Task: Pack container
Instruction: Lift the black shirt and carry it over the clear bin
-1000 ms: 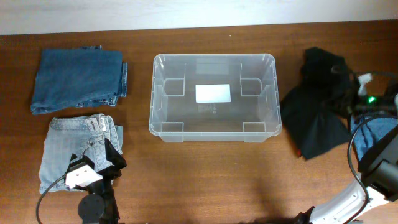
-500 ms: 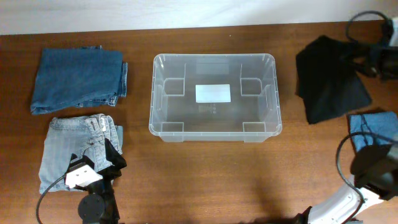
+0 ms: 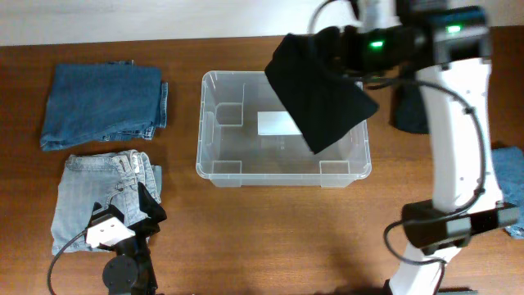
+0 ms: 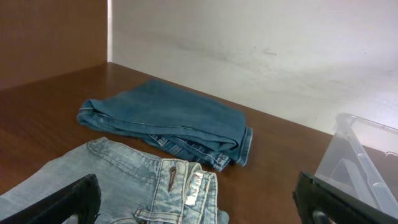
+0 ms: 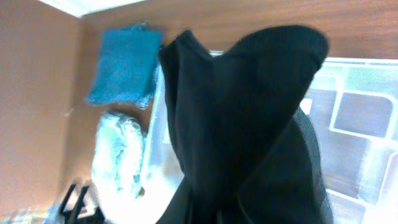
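The clear container point(image 3: 205, 123) stands mid-table, its white label point(image 3: 273, 124) partly covered from above. My right gripper point(image 3: 337, 45) is shut on a black garment point(image 3: 318, 94) and holds it in the air over the container's right half. In the right wrist view the black garment point(image 5: 249, 124) hangs in front and hides the fingers, with the container point(image 5: 364, 118) behind it. My left gripper point(image 3: 124, 220) is open and empty, low over folded light-blue jeans point(image 3: 86, 188). Those jeans point(image 4: 124, 183) lie between its fingers point(image 4: 199, 211) in the left wrist view.
Folded dark-blue jeans point(image 3: 102, 105) lie at the back left and also show in the left wrist view point(image 4: 168, 118). Another dark cloth point(image 3: 407, 113) lies right of the container, behind my right arm. A blue cloth point(image 3: 509, 172) lies at the right edge.
My right arm has swung left from the right edge of the table, carrying the black garment up and over the container. The left arm has not moved.
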Robot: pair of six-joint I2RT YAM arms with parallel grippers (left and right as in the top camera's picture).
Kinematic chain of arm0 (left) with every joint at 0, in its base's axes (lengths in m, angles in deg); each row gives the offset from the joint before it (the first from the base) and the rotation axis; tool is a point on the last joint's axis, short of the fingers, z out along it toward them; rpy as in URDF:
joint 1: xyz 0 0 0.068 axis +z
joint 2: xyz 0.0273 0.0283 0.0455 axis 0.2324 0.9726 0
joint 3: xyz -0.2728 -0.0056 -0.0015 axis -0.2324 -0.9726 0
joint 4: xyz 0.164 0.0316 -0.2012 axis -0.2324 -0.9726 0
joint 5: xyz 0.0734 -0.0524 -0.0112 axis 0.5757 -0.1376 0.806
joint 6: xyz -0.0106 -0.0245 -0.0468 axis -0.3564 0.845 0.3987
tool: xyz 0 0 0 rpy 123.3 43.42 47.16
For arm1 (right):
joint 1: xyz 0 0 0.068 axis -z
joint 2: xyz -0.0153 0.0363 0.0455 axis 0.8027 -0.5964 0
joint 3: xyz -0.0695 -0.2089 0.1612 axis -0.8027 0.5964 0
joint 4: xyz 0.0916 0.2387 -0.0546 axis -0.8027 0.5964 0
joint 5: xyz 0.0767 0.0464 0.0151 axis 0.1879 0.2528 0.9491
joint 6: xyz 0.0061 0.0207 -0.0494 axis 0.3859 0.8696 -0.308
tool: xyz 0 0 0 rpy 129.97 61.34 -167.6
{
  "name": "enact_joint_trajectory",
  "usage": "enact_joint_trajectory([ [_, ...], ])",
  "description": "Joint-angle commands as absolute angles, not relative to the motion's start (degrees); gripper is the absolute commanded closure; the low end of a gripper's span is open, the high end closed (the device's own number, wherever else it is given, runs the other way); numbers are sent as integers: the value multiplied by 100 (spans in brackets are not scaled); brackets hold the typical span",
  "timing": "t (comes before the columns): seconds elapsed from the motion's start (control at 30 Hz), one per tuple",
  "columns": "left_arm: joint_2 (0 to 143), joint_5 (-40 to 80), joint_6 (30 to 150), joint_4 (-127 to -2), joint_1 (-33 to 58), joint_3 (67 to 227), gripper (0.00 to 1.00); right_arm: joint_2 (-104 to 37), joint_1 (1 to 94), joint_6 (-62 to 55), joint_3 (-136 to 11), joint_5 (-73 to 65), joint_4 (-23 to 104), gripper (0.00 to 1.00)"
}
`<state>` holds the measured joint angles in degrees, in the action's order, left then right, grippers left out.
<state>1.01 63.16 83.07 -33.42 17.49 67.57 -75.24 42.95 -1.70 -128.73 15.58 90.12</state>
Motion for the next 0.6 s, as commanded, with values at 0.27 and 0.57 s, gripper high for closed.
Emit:
enact_joint_trajectory([
  [0.27,66,6377,8318,-3371,1778,6750,1,-7849,2520,2044,-12899,-1294,8255,96],
  [0.57,66,6377,8318,-3371,1778,6750,1,-8741,2566,2356,-12888,-1261,8437,96],
])
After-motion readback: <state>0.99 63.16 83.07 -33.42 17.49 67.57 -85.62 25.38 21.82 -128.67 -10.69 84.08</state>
